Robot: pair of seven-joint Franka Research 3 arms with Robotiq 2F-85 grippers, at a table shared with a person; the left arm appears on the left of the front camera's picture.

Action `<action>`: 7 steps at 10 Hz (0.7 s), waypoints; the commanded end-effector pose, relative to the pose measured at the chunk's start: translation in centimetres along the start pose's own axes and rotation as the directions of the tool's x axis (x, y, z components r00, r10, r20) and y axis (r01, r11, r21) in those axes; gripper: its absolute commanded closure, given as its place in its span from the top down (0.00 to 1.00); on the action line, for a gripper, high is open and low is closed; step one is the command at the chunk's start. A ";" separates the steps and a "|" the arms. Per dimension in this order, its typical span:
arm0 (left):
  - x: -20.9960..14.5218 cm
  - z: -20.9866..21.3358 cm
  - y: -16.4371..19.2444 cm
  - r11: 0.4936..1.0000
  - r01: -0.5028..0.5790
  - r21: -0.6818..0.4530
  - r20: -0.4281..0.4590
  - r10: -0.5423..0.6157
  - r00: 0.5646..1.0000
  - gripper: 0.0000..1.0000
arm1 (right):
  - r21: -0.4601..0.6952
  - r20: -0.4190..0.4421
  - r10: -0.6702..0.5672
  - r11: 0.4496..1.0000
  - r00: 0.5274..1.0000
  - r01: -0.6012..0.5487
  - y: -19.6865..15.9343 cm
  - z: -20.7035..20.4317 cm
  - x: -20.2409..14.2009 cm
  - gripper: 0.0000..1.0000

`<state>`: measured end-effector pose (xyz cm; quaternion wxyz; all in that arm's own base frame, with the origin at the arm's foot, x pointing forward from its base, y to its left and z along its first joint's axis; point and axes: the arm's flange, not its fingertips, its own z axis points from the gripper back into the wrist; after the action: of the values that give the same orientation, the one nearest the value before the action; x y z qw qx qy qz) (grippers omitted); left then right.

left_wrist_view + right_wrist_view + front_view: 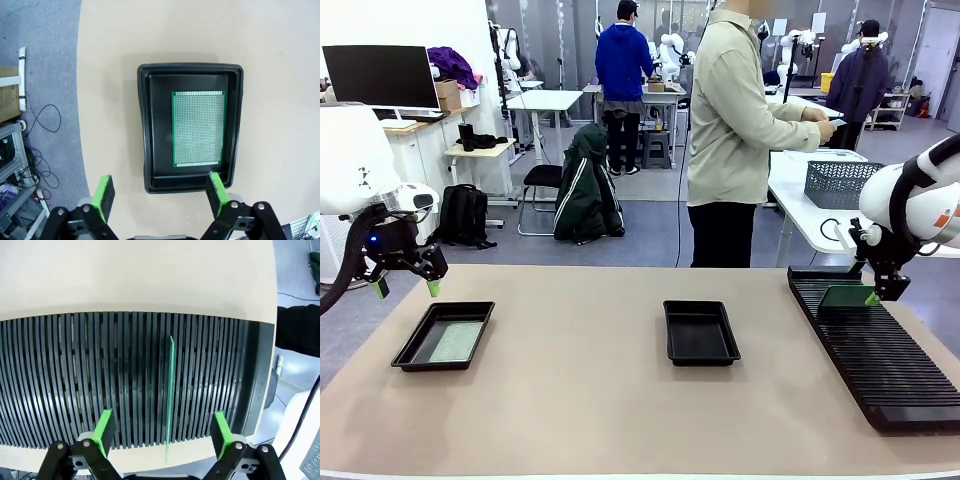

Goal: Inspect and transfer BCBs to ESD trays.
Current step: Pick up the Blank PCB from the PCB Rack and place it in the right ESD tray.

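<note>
Left gripper point(160, 181) spread wide over tray point(145, 125) — flat BCB point(198, 128) inside; right gripper point(162, 419) wide, over upright BCB point(170, 390) in rack point(75, 365)

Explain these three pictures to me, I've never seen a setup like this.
Two white robot arms work at a table; a person stands beyond it. The wide picture looks across the table from between the arms. The other two come from cameras on each wrist, looking down past green-tipped fingers. The left gripper hangs open above a black tray holding a green circuit board. The right gripper is open either side of another board standing on edge in a ribbed black rack. A second tray sits empty mid-table. Nothing is held.
</note>
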<state>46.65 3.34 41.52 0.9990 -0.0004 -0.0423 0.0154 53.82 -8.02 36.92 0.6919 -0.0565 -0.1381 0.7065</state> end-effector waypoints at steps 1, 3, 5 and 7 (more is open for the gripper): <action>-0.1 -0.2 0.0 1.000 0.001 -0.007 0.009 -0.001 1.000 0.97 | -0.029 0.012 0.006 1.000 1.000 -0.006 -0.5 -0.7 -0.5 1.00; -0.1 -0.2 0.0 1.000 0.001 -0.007 0.009 -0.001 1.000 0.97 | -0.026 0.009 -0.002 1.000 1.000 0.002 -0.6 -0.9 -0.4 1.00; -0.1 -0.2 0.0 1.000 0.001 -0.007 0.009 -0.001 1.000 0.97 | -0.013 -0.009 -0.011 1.000 1.000 0.011 -0.7 -1.0 -0.5 1.00; -0.1 -0.2 0.0 1.000 0.001 -0.007 0.009 -0.001 1.000 0.97 | 0.006 0.001 0.000 1.000 1.000 0.000 -0.3 -0.6 0.0 1.00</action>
<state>46.65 3.34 41.52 0.9990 -0.0004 -0.0423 0.0154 54.31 -7.80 36.46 0.6912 -0.0537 -0.1363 0.7077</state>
